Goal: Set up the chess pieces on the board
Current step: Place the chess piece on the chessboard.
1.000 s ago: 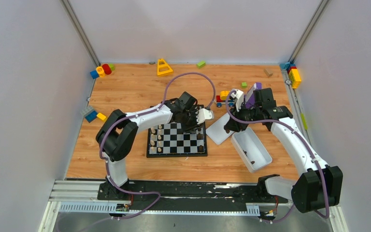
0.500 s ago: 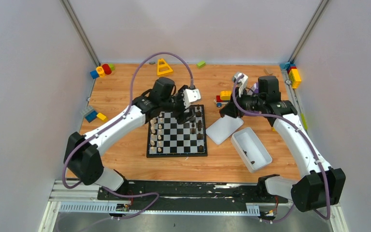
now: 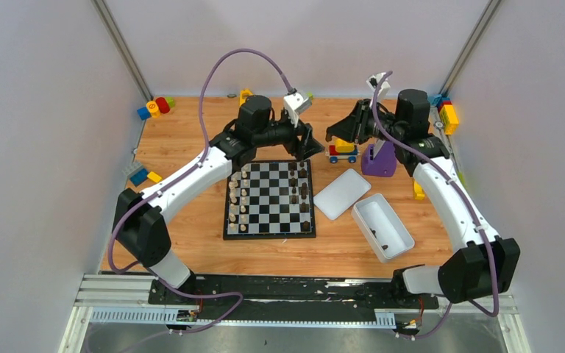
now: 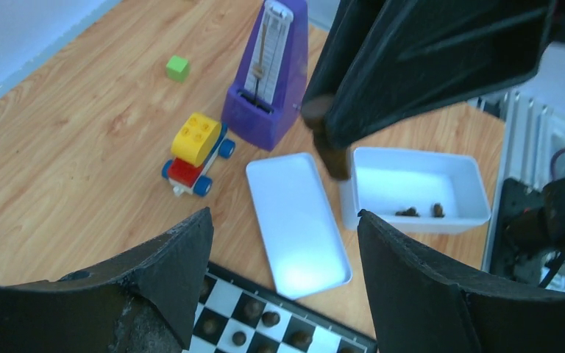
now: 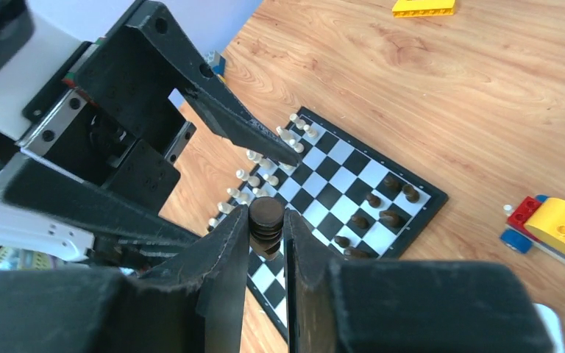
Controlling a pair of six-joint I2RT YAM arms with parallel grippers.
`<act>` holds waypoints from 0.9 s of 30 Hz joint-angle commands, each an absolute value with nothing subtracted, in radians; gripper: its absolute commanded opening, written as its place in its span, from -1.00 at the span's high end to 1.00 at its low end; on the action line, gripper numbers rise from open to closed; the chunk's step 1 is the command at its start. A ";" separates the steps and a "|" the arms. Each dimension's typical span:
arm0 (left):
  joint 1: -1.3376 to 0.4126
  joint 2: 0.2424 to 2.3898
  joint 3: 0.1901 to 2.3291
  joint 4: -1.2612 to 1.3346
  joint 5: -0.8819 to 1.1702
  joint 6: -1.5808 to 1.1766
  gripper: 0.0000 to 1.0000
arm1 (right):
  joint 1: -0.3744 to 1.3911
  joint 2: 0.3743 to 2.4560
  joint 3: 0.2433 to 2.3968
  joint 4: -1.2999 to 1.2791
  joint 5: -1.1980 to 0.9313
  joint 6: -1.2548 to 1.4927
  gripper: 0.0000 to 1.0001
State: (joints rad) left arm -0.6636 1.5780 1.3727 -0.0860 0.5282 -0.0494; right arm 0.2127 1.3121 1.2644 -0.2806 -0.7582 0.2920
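Dark chessman (image 5: 267,213) clamped in right gripper (image 5: 267,234), dead ahead of left gripper (image 4: 283,235) w/ jaws spread & empty; prob. handover next.

We see the board (image 3: 272,213) checked in black and light grey inside a thin black rim, with cream chess pieces (image 3: 240,202) on one side and dark brown chess pieces (image 3: 303,193) on the other. The table (image 3: 191,147) is warm orange-brown wood grain, the tray (image 3: 379,216) and lid (image 3: 342,193) plain white, and the metronome (image 3: 377,160) purple. We also note a toy car (image 3: 343,151) in yellow and red with blue wheels, and a green cube (image 4: 178,68).
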 commanded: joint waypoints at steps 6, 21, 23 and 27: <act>-0.704 1.668 1.550 -0.051 0.498 -0.238 -0.50 | 0.207 1.373 1.305 -0.186 -0.770 0.511 0.92; -0.705 1.677 1.546 -0.046 0.533 -0.215 0.20 | 0.192 1.365 1.255 -0.114 -0.798 0.564 0.92; -0.705 1.683 1.553 -0.046 0.541 -0.216 0.36 | 0.192 1.361 1.245 -0.106 -0.798 0.567 0.92; -0.705 1.691 1.557 -0.045 0.550 -0.213 0.67 | 0.193 1.354 1.234 -0.102 -0.799 0.565 0.89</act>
